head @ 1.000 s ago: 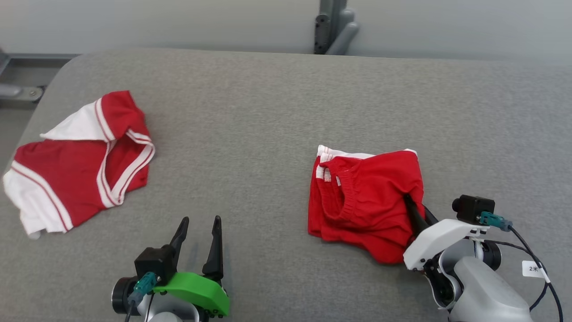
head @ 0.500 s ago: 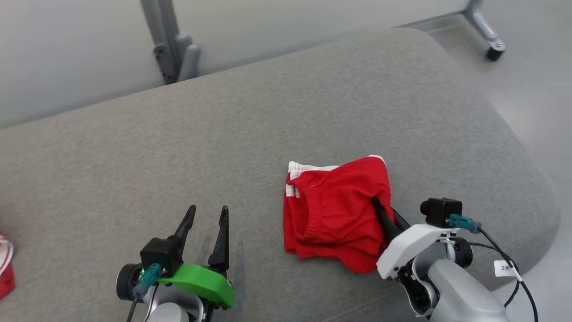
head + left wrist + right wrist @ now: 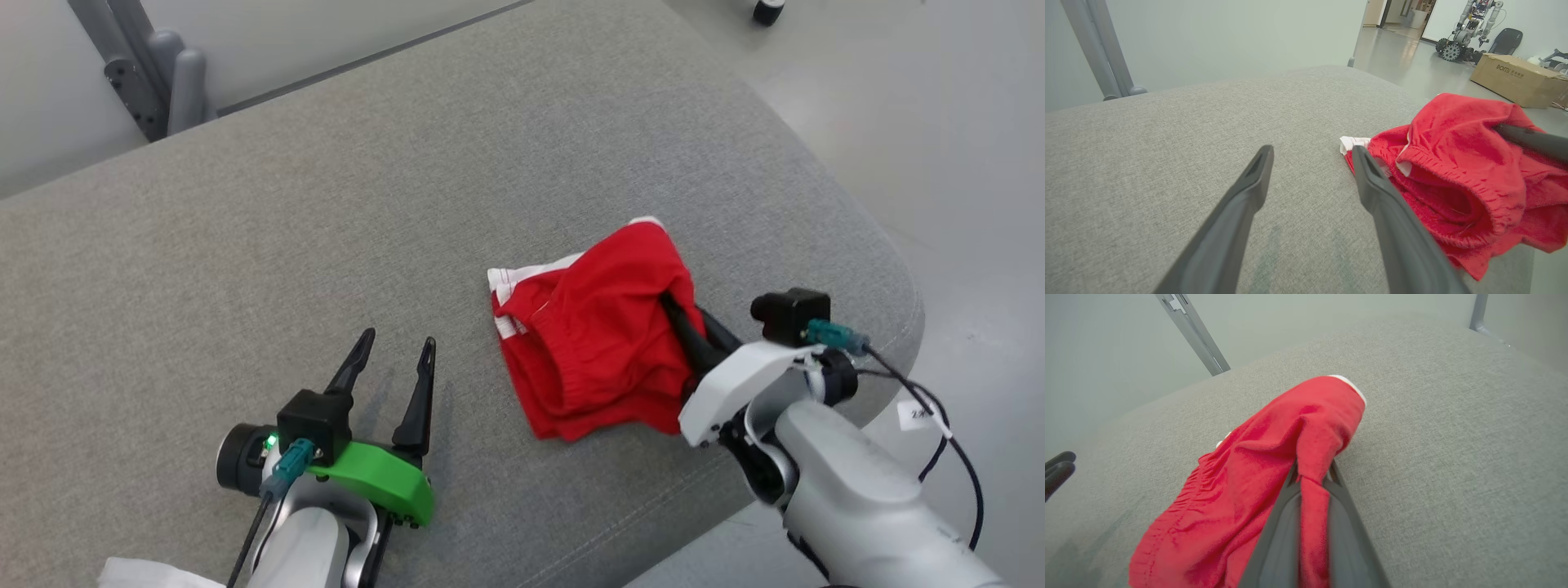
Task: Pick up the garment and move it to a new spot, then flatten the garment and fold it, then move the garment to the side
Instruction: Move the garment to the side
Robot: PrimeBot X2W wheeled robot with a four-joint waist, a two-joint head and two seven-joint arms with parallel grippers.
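The garment [image 3: 592, 339], red shorts with white trim, lies bunched on the grey padded table [image 3: 326, 212] near its right end. My right gripper [image 3: 676, 314] is shut on a fold at the garment's right side. In the right wrist view that fold [image 3: 1312, 457] stands pinched between the dark fingers [image 3: 1282, 522], and the rest of the cloth [image 3: 1229, 486] drapes down to the left. My left gripper [image 3: 396, 353] stands open over bare table, a little left of the garment. In the left wrist view its fingers [image 3: 1249, 192] hold nothing, and the garment [image 3: 1453, 163] lies just to their right.
The table's rounded right edge [image 3: 890, 261] drops to a pale floor [image 3: 939, 122]. A grey metal post [image 3: 135, 82] stands behind the table at the far left. A cardboard box [image 3: 1515, 79] and another wheeled robot [image 3: 1466, 34] stand on the floor beyond. A white cloth [image 3: 155, 573] shows by my left arm.
The head camera has swung to the right, so the red and white garment at the left has left the picture. The right gripper keeps its hold; the left stays open.
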